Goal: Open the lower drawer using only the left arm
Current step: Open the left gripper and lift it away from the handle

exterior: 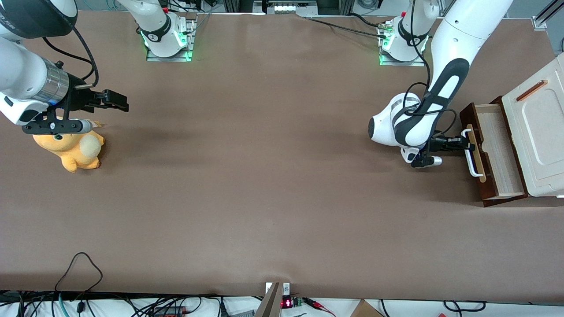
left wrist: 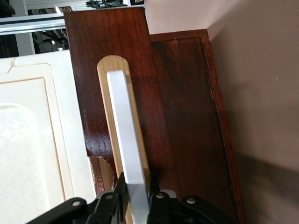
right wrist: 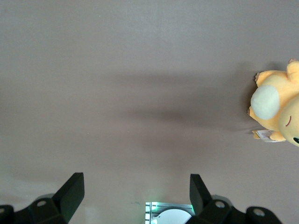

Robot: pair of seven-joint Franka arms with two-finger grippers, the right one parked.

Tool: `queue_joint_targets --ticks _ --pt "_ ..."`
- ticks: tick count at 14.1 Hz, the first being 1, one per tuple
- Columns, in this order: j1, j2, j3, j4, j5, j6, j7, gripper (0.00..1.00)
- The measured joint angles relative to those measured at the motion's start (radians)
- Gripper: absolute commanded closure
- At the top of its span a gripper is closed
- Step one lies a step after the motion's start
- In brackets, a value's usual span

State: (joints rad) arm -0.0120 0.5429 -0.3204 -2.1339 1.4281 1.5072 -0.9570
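Your lower drawer [exterior: 497, 149] sits at the working arm's end of the table, pulled well out from under the cream cabinet top [exterior: 539, 136], so its pale wooden inside shows from above. Its dark brown front carries a light tan strip [left wrist: 122, 135] with the white bar handle [exterior: 470, 153] mounted on it.

Your gripper [exterior: 462, 143] is right at that handle: the wrist camera shows the two black fingers [left wrist: 156, 198] pressed against either side of the white bar, clamped onto it. The left arm [exterior: 445, 83] reaches down from its base, the link with the long black oval panel sloping toward the table, and the wrist bends so the gripper points level at the drawer front.

Toward the parked arm's end of the brown table [exterior: 264, 176] lies an orange plush toy [exterior: 75, 149].
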Motion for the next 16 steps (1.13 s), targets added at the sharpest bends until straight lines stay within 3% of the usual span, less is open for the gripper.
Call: queue_joint_targets --ticks 1,3,5,9,13,16 --pt "-0.011 0.000 -0.011 0.016 0.004 0.002 0.009 0.00" --pt "-0.035 -0.003 -0.025 0.041 -0.005 0.002 0.017 0.00" --pt "-0.040 -0.022 -0.040 0.066 -0.092 0.001 0.016 0.00" --pt "-0.041 -0.123 -0.076 0.232 -0.466 0.001 0.034 0.00" --pt "-0.021 -0.274 -0.076 0.402 -0.725 0.000 0.210 0.00" --pt "0.040 -0.390 -0.060 0.493 -0.972 0.000 0.377 0.00"
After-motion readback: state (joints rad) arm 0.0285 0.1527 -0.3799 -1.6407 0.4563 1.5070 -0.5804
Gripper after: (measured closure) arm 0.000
